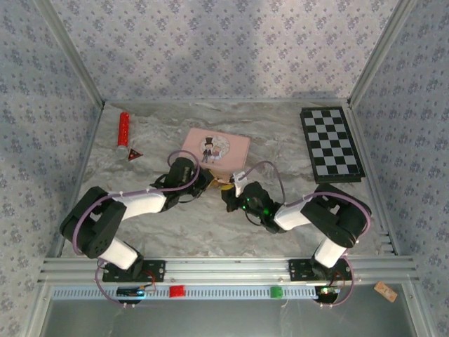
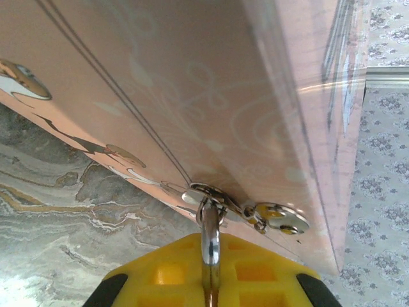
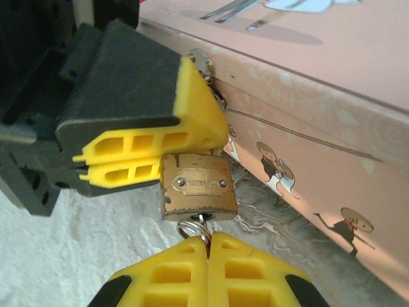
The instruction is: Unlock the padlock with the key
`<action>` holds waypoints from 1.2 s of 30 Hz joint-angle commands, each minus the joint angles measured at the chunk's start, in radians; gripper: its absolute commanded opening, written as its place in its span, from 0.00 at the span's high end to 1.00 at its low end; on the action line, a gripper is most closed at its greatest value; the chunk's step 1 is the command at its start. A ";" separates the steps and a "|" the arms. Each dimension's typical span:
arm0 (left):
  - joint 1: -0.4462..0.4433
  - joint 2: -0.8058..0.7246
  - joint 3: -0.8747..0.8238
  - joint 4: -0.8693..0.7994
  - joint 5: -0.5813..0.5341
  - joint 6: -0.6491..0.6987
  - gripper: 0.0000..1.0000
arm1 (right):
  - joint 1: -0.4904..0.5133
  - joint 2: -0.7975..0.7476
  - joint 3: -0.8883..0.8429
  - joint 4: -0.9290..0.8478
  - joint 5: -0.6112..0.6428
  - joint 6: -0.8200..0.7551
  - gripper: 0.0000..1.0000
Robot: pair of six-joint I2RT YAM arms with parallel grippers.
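Near the desk centre, our left pincer clamped the padlock and our right pincer pinched the key, which we feared a skewed twist could jam.

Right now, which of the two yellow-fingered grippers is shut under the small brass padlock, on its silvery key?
The right gripper: shut on the silvery key below the brass padlock. The left gripper clamps the padlock's top, by the shackle.

Table I'm working over has a grey marble-print top. Sitting on it: a pink tin mid-table, a black-and-white checkerboard far right, a red stick far left, and a small dark triangular bit just beside that.
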 commanded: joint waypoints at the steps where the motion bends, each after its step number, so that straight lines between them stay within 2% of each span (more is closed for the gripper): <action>1: -0.017 0.002 0.027 0.131 0.061 0.012 0.94 | -0.022 0.052 0.004 0.121 -0.075 0.187 1.00; 9: -0.002 0.035 0.026 0.134 0.075 0.024 0.74 | 0.022 0.062 -0.007 0.067 0.028 0.164 1.00; 14: 0.008 0.022 0.026 0.101 0.064 0.035 0.52 | 0.022 0.075 -0.015 0.066 0.049 0.178 1.00; 19: 0.025 -0.049 0.039 -0.043 0.024 0.100 0.37 | 0.021 0.071 -0.035 0.059 0.087 0.206 1.00; 21: 0.043 -0.080 0.033 -0.096 0.002 0.121 0.34 | 0.022 0.066 -0.041 0.058 0.087 0.209 1.00; 27: 0.094 -0.135 0.020 -0.162 -0.012 0.173 0.34 | 0.035 0.060 -0.054 0.060 0.092 0.223 1.00; 32: 0.131 -0.180 0.115 -0.396 -0.064 0.364 0.32 | 0.027 0.053 -0.058 0.062 0.087 0.251 1.00; 36: 0.155 -0.211 0.212 -0.605 -0.184 0.522 0.30 | 0.036 0.064 -0.047 0.085 0.077 0.292 1.00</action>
